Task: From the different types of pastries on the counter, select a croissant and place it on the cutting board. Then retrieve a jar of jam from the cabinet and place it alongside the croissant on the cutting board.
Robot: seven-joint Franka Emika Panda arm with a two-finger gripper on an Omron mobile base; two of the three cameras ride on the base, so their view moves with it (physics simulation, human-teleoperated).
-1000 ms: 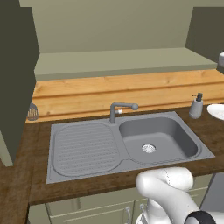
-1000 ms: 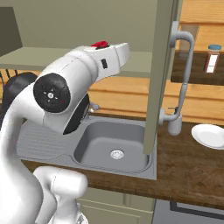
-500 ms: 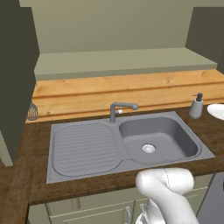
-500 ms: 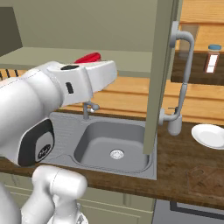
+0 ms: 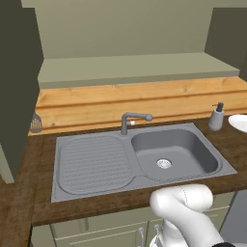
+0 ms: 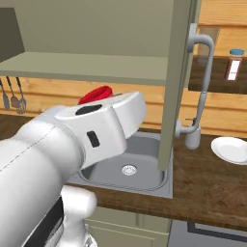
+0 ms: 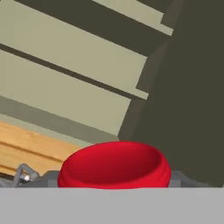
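A rigid, smooth, probably slippery red-lidded jar (image 7: 114, 164) is being gripped by the claw (image 7: 114, 181) just under its lid.

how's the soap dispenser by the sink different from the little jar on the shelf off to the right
The soap dispenser is plain grey with a dark pump top; the jar is reddish-brown with a blue lid and a white label. The soap dispenser stands on the dark counter beside the sink, while the jar sits higher, on a dark shelf against the wooden wall. Both stand upright and are small.
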